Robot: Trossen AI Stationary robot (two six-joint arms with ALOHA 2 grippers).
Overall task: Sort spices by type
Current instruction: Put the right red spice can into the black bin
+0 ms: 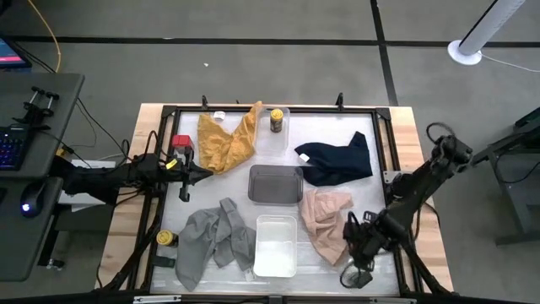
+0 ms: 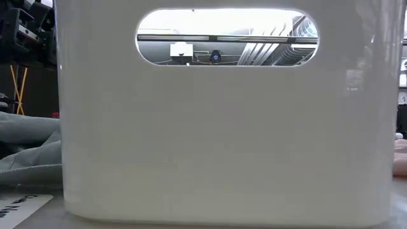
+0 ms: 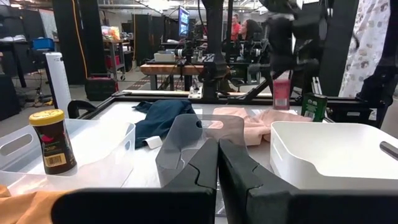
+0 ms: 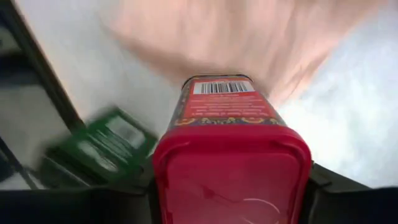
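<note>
My right gripper (image 1: 361,241) is at the near right, beside the pink cloth (image 1: 325,219), shut on a red boxy tin (image 4: 230,155). A dark tin with a green label (image 4: 99,149) lies on the table next to it. My left gripper (image 1: 187,175) is shut and empty at the table's left, its fingers (image 3: 217,149) together. A second red tin (image 1: 181,143) stands just beyond it. One dark jar with a yellow lid (image 1: 276,120) stands upright in the far clear tray (image 1: 285,139). Another jar (image 1: 165,239) stands at the near left by the grey cloth. The second black tin is just in front of that jar. My right gripper pinches the red tin at its red lid end (image 4: 230,186) between its two fingers, one on each side. The fingers point down from above. The tin hangs below them, its barcode end (image 4: 221,87) toward the table, over the edge of the pink cloth.
A grey tray (image 1: 275,184) sits at the centre and a white tray (image 1: 276,245) in front of it; the white tray fills the low view (image 2: 222,140). A yellow cloth (image 1: 226,139), a navy cloth (image 1: 337,160) and a grey cloth (image 1: 215,241) lie around them. People show beyond the table.
</note>
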